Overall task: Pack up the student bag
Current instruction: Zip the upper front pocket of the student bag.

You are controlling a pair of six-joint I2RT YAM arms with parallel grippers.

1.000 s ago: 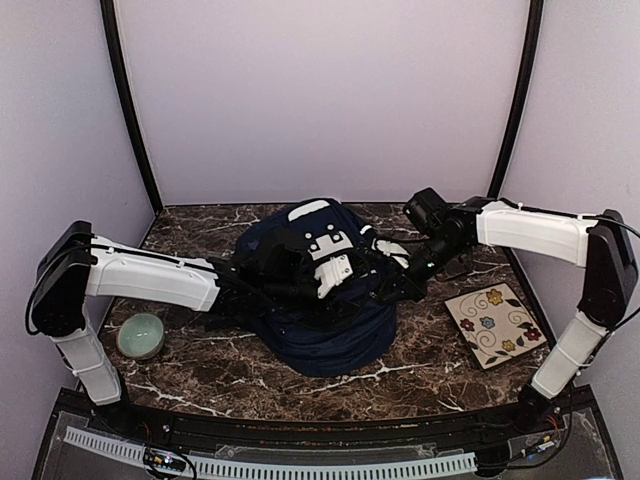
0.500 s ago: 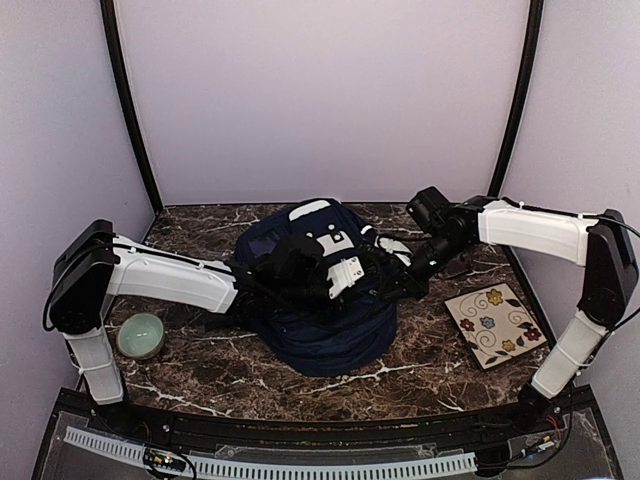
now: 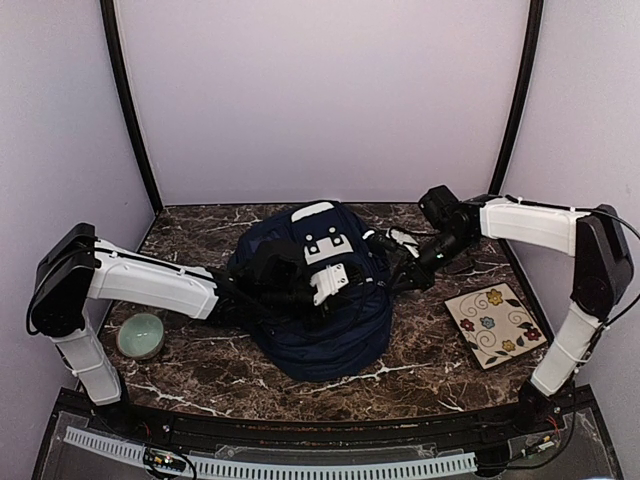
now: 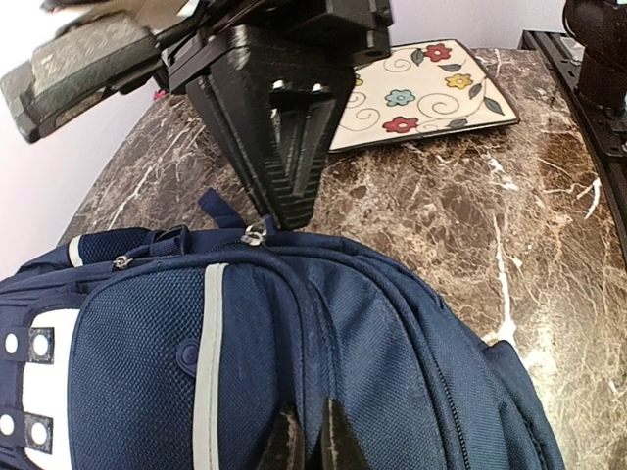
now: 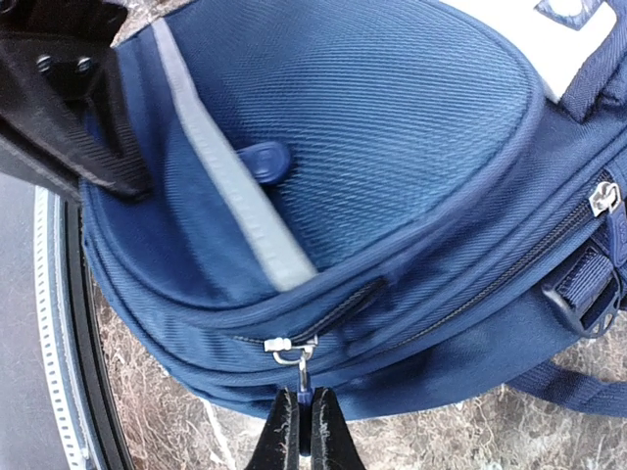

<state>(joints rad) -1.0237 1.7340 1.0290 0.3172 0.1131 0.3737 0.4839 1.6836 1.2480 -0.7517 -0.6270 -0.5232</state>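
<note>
Right gripper [image 5: 302, 428] pinching zipper pull [image 5: 300, 368], student bag [image 3: 330, 345] between floral plate [image 3: 493, 322], green bowl [image 3: 140, 335]

Both arms stretch inward toward each other, forearms held low (almost mirror images); the left gripper [image 4: 312, 436] and the right gripper [image 5: 304, 423] both have their fingers pressed together.

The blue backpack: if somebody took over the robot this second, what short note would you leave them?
Left gripper: shut, tips pressed on the student bag's front fabric.
Right gripper: shut on a zipper pull at the bag's side.
Bag lies mid-table; green bowl to its left, floral plate to its right, both outside it.
Done: both arms on the bag.
To do: open the zip, which looks nearly closed, then probably pack.
</note>
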